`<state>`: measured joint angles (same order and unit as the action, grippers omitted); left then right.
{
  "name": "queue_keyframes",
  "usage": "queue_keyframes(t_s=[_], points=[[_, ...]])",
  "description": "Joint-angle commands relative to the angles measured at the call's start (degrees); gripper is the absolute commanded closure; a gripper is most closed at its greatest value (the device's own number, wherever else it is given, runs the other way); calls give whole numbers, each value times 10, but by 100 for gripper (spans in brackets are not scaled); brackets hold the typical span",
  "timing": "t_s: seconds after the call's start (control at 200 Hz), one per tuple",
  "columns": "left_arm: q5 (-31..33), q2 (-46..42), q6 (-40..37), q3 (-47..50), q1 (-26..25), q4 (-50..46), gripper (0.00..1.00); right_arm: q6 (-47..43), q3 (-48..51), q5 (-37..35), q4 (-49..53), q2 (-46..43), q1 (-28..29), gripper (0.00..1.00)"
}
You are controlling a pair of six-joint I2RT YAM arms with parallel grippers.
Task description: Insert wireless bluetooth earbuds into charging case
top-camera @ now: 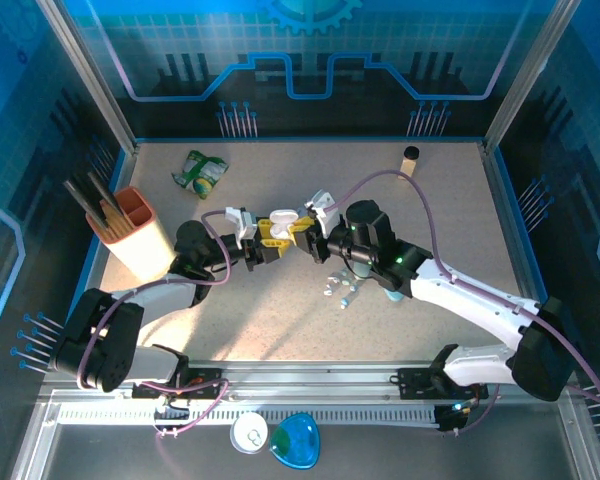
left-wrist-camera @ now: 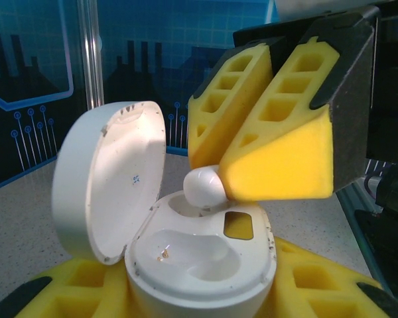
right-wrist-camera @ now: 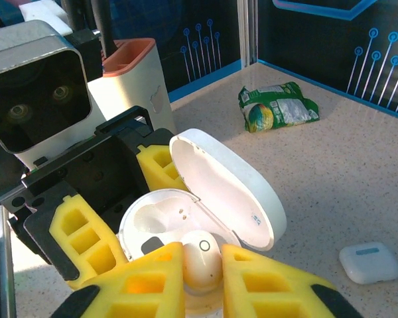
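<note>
Mid-insertion, by the look of it. Clenched in the left jaws, low centre of the left wrist view: the charging case [left-wrist-camera: 205, 281], with its lid [left-wrist-camera: 113, 179] swung up and open toward the left. Pinched between the yellow pads [right-wrist-camera: 272, 278] of the right jaws, bottom centre of the right wrist view: one white earbud [right-wrist-camera: 200, 257], right at the rim of the nearer well. From the left wrist, found at mid-frame against a pad tip, over the far well; probably not seated flush yet, though hard to say for certain.

To do this step well:
- Hold the case level and firm in the left jaws; no twisting while pressing.
- Line up the stem end with the well before pushing, then lower straight down rather than sliding in from the side, to avoid riding up on the rim.
- Stay off the lid with the foam, to avoid knocking it shut.
- Release only once seated; open just a little, then lift straight up, to avoid dragging it back out on the foam.
- Leave the empty well [left-wrist-camera: 186, 255] untouched for the second piece.

Next pick, likely: from the loose earbuds [top-camera: 337, 290] on the bench [top-camera: 460, 220], just below centre of the top view. Nothing to do with the small white case [right-wrist-camera: 370, 260] at lower right of the right wrist view, nor the green packet [right-wrist-camera: 278, 106] further up.
</note>
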<state>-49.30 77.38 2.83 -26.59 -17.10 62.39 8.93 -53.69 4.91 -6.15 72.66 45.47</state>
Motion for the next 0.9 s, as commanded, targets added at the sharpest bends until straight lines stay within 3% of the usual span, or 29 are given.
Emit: queue_keyframes(t_s=[0.0,0.13,0.24,0.525,0.8,0.895], points=[[10,-12,-9,-5,-2,14,66,-5,-3,-13,3,-17,7,74],[15,-8,-2,-6,3,14,66,-8,-3,-13,4,-44,4,51],[19,-4,4,-4,7,24,66,0,14,-11,-13,-69,-6,41],[30,-5,43,5,19,86,66,193,114,-9,-90,-78,-131,40],[38,-27,59,6,21,93,66,225,36,90,0,99,-147,39],[41,-40,61,8,22,93,66,226,-35,129,46,180,-138,39]])
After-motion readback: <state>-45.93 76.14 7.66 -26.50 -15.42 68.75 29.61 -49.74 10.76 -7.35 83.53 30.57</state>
